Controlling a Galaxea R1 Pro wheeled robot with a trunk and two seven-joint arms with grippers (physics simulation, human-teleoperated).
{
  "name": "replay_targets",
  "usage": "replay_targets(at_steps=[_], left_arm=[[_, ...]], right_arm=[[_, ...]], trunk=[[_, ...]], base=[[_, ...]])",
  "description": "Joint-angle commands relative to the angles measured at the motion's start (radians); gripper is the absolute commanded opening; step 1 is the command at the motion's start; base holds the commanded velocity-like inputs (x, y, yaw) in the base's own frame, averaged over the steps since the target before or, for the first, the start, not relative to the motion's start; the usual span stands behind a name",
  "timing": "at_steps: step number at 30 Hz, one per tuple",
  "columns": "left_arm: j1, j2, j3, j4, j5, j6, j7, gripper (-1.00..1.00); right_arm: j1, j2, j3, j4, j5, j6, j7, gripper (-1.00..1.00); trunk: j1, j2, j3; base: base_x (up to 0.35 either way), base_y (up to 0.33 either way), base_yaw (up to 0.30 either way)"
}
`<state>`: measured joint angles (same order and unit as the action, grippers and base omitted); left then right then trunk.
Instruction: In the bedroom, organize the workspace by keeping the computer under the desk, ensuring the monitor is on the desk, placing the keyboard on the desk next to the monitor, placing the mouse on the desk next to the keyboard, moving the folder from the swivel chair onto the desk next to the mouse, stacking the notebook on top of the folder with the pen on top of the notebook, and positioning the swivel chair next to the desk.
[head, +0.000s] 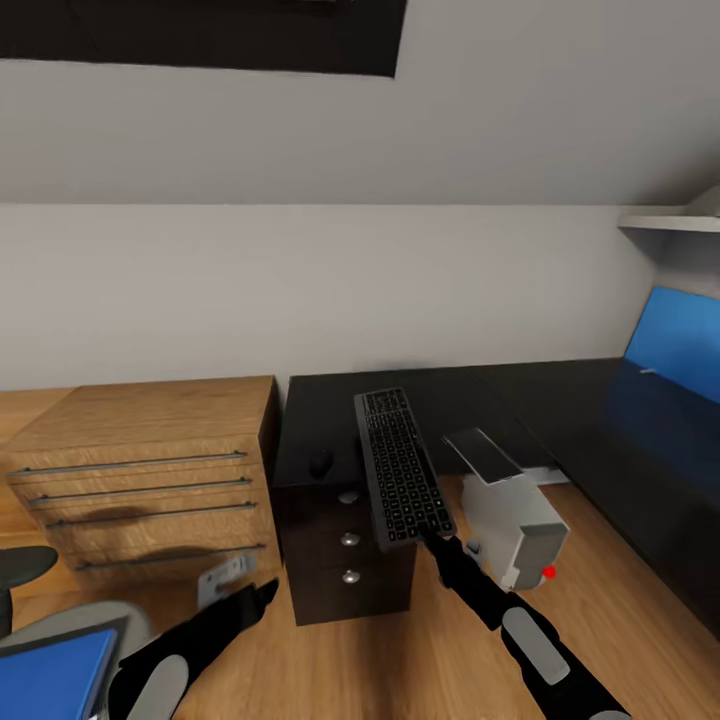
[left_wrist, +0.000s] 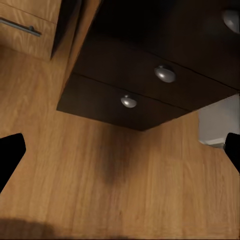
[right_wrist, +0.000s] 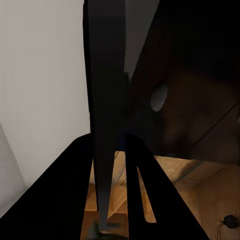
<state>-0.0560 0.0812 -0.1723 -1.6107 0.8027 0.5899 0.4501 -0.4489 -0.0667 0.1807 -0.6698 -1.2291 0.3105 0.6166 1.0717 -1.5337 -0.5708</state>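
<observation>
My right gripper (head: 432, 541) is shut on the near end of the grey keyboard (head: 398, 465), which hangs tilted above the front edge of the glossy black desk (head: 560, 400). In the right wrist view the keyboard (right_wrist: 106, 100) stands edge-on between the fingers (right_wrist: 145, 190). A dark mouse (head: 320, 462) lies on the desk to the keyboard's left. The light-grey computer (head: 512, 520) stands on the floor beside the desk's drawers. My left gripper (head: 256, 596) is open and high over the floor. The blue folder (head: 50, 675) lies on the swivel chair (head: 60, 618) at the bottom left.
An oak drawer unit (head: 150, 480) stands left of the desk's black drawer pedestal (head: 345, 560), whose knobs (left_wrist: 164, 73) face my left gripper (left_wrist: 120, 155). A blue panel (head: 680, 355) leans at the desk's far right under a white shelf (head: 670, 222). Wood floor lies between.
</observation>
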Motion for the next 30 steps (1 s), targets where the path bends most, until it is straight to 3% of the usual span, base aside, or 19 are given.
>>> replay_targets(at_steps=[1,10,15,30], left_arm=[[-0.001,0.001,-0.003,-0.002,0.010,0.001,0.011,1.00],[-0.001,0.000,-0.007,-0.002,0.012,0.001,0.010,1.00],[-0.001,0.000,-0.002,-0.002,0.017,0.000,0.009,1.00],[-0.001,0.000,-0.001,-0.002,0.014,-0.001,0.009,1.00]], right_arm=[[-0.001,-0.004,0.004,-0.002,-0.007,0.005,0.003,-1.00],[-0.001,-0.008,0.004,-0.009,-0.007,0.005,0.005,-1.00],[-0.001,-0.008,0.009,-0.009,-0.007,0.005,0.006,-1.00],[-0.001,-0.018,0.025,-0.010,-0.007,0.007,0.012,-1.00]], trunk=[[-0.005,0.007,0.002],[-0.039,0.070,0.030],[-0.043,0.077,0.034],[-0.100,0.182,0.081]], base=[[-0.274,-0.211,0.000],[-0.252,-0.240,0.000],[-0.200,-0.200,0.000],[-0.012,-0.011,0.000]])
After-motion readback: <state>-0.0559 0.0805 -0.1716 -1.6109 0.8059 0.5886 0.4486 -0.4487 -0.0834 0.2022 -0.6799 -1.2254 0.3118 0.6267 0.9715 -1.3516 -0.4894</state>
